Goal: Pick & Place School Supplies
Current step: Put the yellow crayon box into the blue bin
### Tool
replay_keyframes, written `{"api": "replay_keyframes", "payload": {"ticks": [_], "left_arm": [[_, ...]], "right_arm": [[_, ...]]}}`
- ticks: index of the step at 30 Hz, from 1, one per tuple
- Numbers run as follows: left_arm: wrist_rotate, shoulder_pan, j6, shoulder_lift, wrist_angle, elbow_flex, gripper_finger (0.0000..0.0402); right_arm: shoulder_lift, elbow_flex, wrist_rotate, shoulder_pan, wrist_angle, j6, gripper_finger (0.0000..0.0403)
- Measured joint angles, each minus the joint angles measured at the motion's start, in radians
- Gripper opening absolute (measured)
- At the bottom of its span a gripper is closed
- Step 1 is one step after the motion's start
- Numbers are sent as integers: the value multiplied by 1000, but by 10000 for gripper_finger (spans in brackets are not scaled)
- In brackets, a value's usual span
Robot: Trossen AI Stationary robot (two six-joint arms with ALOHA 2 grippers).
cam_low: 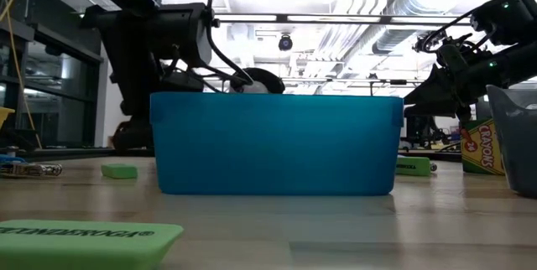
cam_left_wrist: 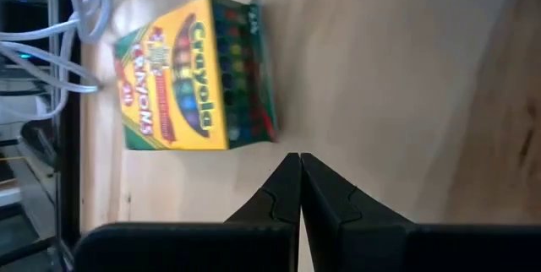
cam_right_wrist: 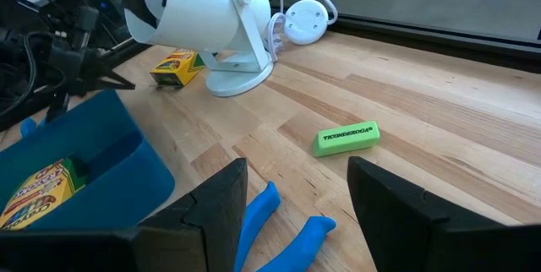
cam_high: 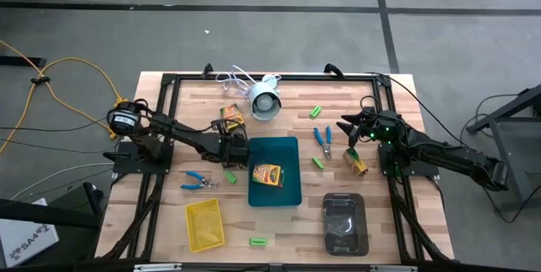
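A yellow-orange crayon box point(cam_high: 231, 118) lies flat on the table; in the left wrist view point(cam_left_wrist: 199, 73) it is just beyond my shut, empty left gripper point(cam_left_wrist: 299, 171), which is above the table near the teal tray's far left corner point(cam_high: 237, 144). A second crayon box point(cam_high: 268, 175) lies in the teal tray point(cam_high: 287, 149). A third point(cam_high: 357, 162) lies by my right arm. My right gripper point(cam_high: 347, 131) is open and empty, above the handles of the blue pliers point(cam_right_wrist: 283, 217). A green block point(cam_right_wrist: 347, 138) lies beyond them.
A white round device with a cable point(cam_high: 265, 101) stands at the far middle. A yellow tray point(cam_high: 204, 224) and a dark grey tray point(cam_high: 344, 223) stand near the front edge. Other blue pliers point(cam_high: 199, 181) and green blocks point(cam_high: 229, 176) point(cam_high: 258, 242) point(cam_high: 318, 162) lie scattered.
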Motion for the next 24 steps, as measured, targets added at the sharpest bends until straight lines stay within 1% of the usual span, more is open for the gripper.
{"api": "replay_keyframes", "payload": {"ticks": [4,6,9,13,17,20,24], "left_arm": [[44,-1,36,0,11,0,8],[64,-1,40,1,24,0,23],[69,-3,34,1,27,0,55],[63,-5,19,1,30,0,97],[58,-2,9,1,45,0,127],[43,2,8,1,59,0,138],[-8,5,2,1,60,0,140]], "right_arm": [[0,0,0,0,0,0,197],[0,0,0,0,0,0,197],[0,0,0,0,0,0,197],[0,0,0,0,0,0,197],[0,0,0,0,0,0,197],[0,0,0,0,0,0,197],[0,0,0,0,0,0,197]]}}
